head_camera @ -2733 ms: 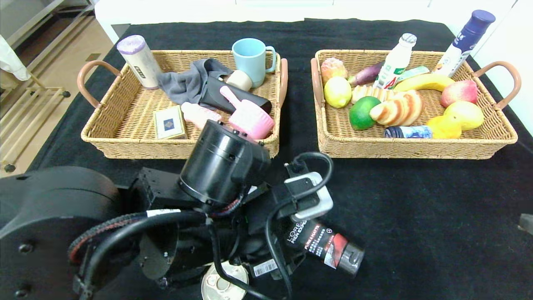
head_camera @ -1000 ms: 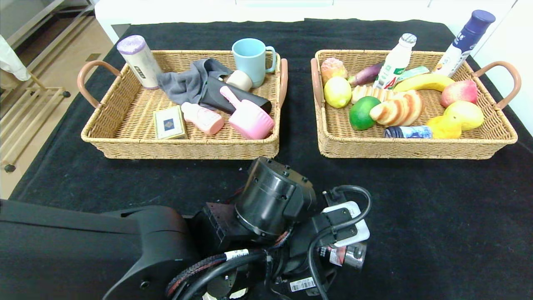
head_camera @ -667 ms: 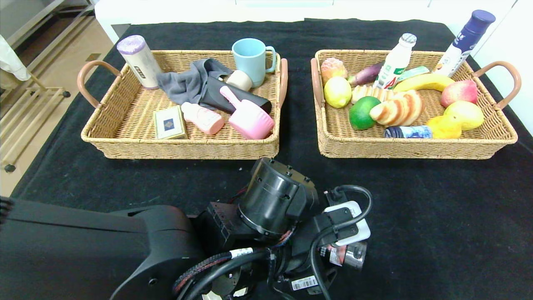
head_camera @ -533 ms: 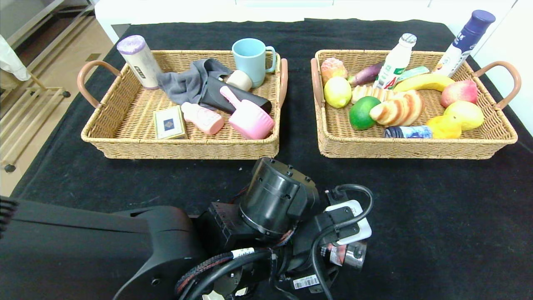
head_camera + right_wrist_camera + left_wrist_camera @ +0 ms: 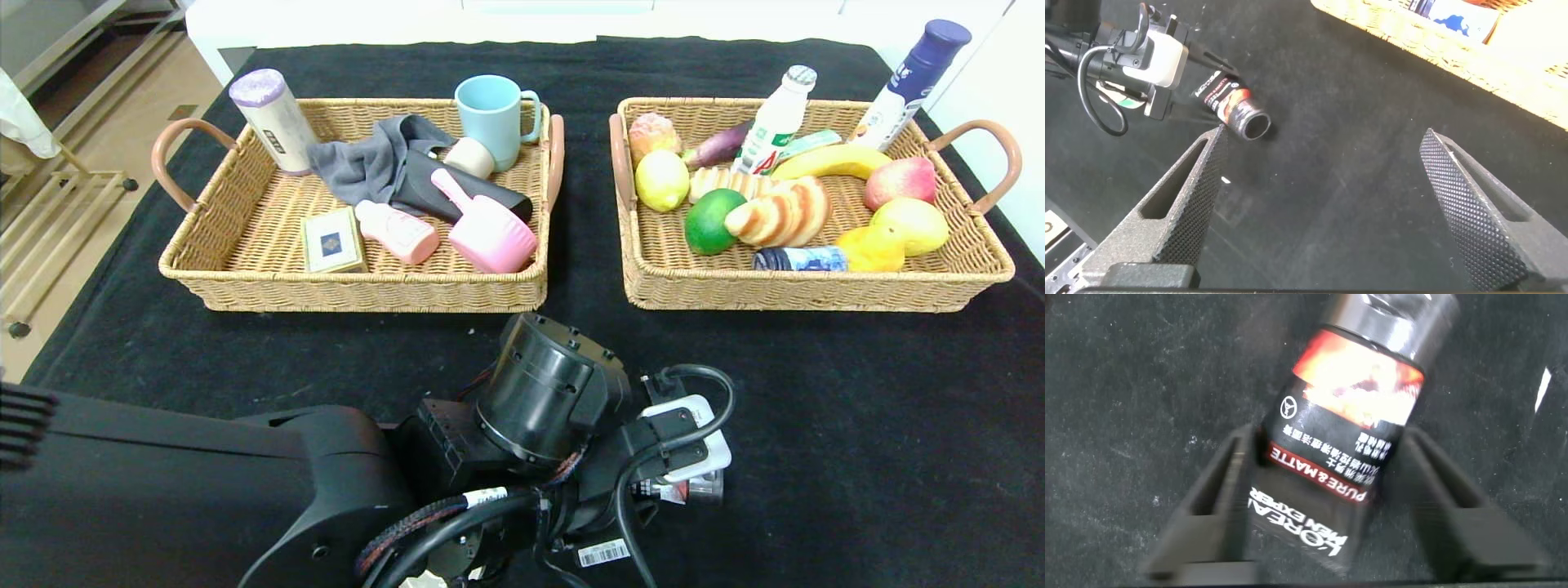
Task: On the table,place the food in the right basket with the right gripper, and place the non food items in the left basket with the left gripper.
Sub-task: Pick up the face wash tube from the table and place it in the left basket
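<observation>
Near the table's front edge, the left gripper (image 5: 1327, 502) straddles a black tube (image 5: 1339, 457) lying on the black cloth (image 5: 816, 425), fingers (image 5: 1208, 514) at its sides, grip not certain. Beyond stand the left basket (image 5: 245, 278) and right basket (image 5: 816, 290). Right gripper (image 5: 1331, 204) hangs spread wide, holding nothing.

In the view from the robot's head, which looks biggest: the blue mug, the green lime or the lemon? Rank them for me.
1. Blue mug, clearly the largest.
2. Green lime and lemon: they look about alike, so no ranking between them.
The mug also sits slightly farther from the camera, so its lead is real.
</observation>
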`<action>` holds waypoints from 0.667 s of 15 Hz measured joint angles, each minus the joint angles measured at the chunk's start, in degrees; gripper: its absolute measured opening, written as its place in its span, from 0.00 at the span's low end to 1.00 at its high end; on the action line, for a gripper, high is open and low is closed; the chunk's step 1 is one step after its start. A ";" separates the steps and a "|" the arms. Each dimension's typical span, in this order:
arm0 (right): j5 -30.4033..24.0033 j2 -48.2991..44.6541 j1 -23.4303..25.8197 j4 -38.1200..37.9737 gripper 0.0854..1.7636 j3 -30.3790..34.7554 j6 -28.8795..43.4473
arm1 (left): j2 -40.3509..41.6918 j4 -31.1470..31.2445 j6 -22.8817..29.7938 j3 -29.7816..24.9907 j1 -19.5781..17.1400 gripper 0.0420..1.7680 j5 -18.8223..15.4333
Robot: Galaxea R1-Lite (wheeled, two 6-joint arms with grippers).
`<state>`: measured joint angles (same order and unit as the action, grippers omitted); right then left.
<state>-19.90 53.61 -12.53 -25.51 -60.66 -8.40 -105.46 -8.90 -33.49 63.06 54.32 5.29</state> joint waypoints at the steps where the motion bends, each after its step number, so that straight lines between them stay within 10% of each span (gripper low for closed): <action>1: -0.02 0.02 -0.09 0.00 0.97 0.00 0.02 | 0.00 0.02 0.00 0.00 0.00 0.52 -0.04; 10: 0.00 0.27 -0.44 -0.20 0.97 0.20 -0.06 | 0.01 0.09 0.04 -0.30 0.09 0.36 0.00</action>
<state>-19.90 53.88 -12.97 -25.71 -60.47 -8.46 -105.45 -8.81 -33.45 62.76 54.41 5.29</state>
